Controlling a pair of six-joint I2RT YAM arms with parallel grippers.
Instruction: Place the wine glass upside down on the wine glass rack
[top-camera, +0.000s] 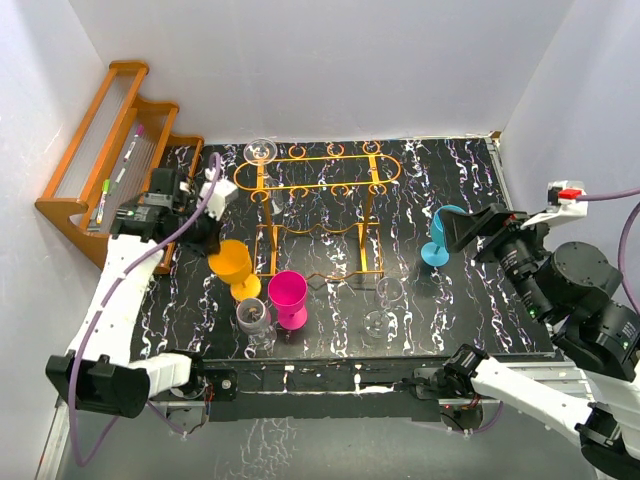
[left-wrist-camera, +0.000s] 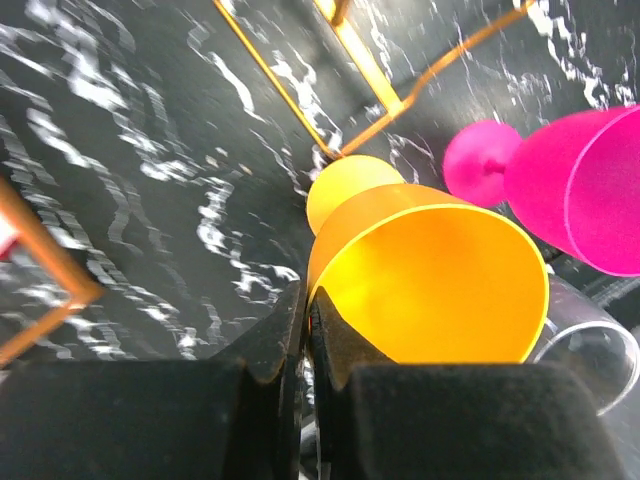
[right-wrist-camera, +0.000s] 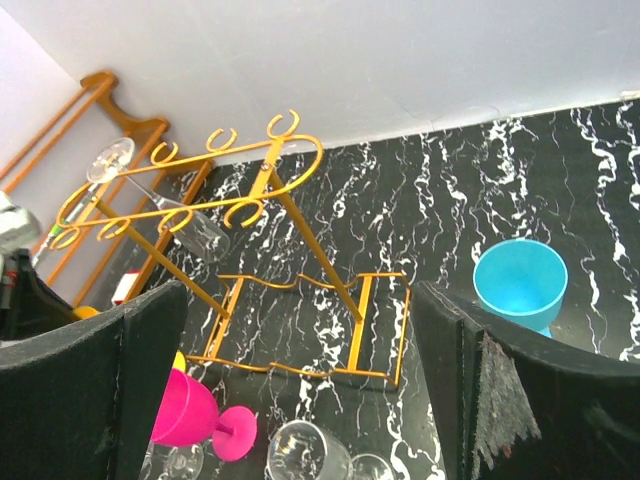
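The orange-gold wire wine glass rack (top-camera: 318, 172) stands at the back middle of the black marbled table; it also shows in the right wrist view (right-wrist-camera: 200, 180). A clear wine glass (top-camera: 262, 151) hangs upside down at the rack's far left end (right-wrist-camera: 150, 190). My left gripper (top-camera: 208, 232) is shut on the rim of an orange wine glass (top-camera: 232, 262), which is tilted in front of the rack. In the left wrist view the fingers (left-wrist-camera: 270, 340) pinch that rim (left-wrist-camera: 430, 280). My right gripper (top-camera: 462, 228) is open and empty beside a blue wine glass (top-camera: 440, 240).
A pink glass (top-camera: 288, 295) and a clear glass (top-camera: 255, 318) stand close to the orange one. One more clear glass stands front middle. A brown wooden stepped rack (top-camera: 110, 150) sits at the far left. White walls enclose the table.
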